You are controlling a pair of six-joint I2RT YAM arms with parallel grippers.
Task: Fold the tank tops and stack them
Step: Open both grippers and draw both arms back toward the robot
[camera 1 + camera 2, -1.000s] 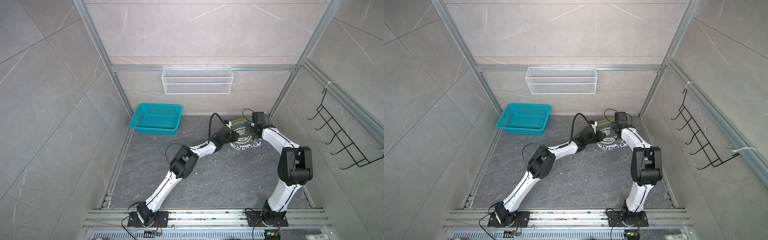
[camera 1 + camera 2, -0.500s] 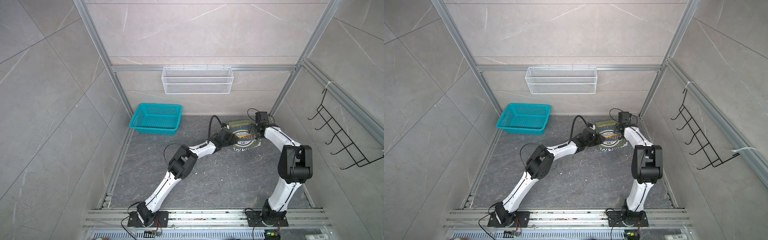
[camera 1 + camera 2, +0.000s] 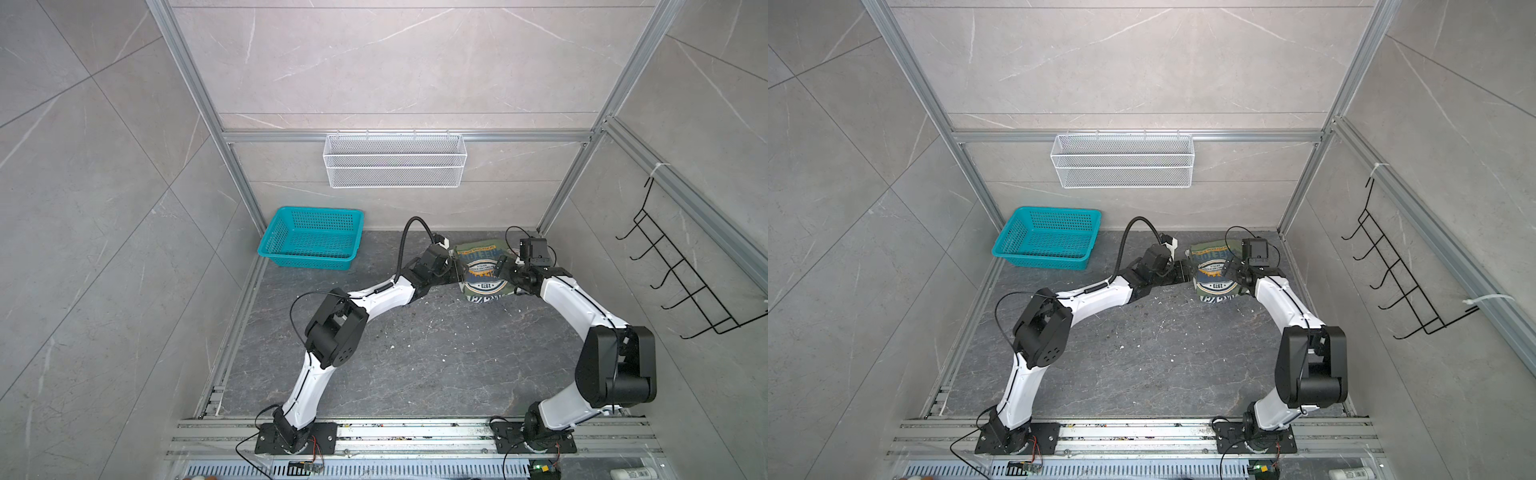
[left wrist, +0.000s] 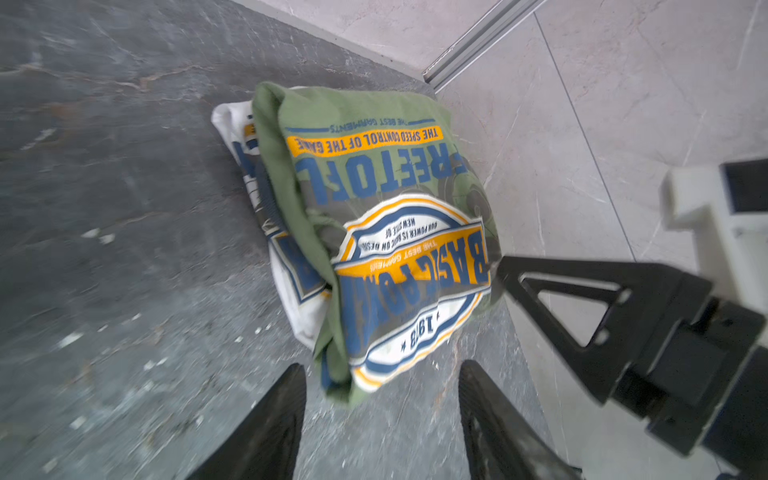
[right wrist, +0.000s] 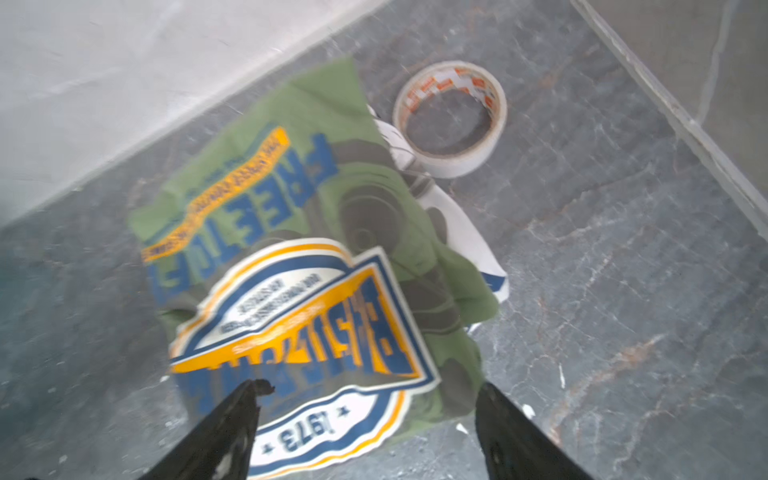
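Left gripper (image 4: 383,365) and right gripper (image 5: 370,385) both stand spread, empty — flanking the folded olive tank top (image 3: 482,270). It lies atop the white tank top (image 4: 232,124) (only edges show) in the table's (image 3: 415,365) far right corner, long axis near-to-far, graphic's top toward the near edge.

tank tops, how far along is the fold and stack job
Done, apparently: the olive tank top lies folded on the folded white tank top. In hand: nothing; left gripper and right gripper jaws stand open. Left: perhaps only squaring the stack.
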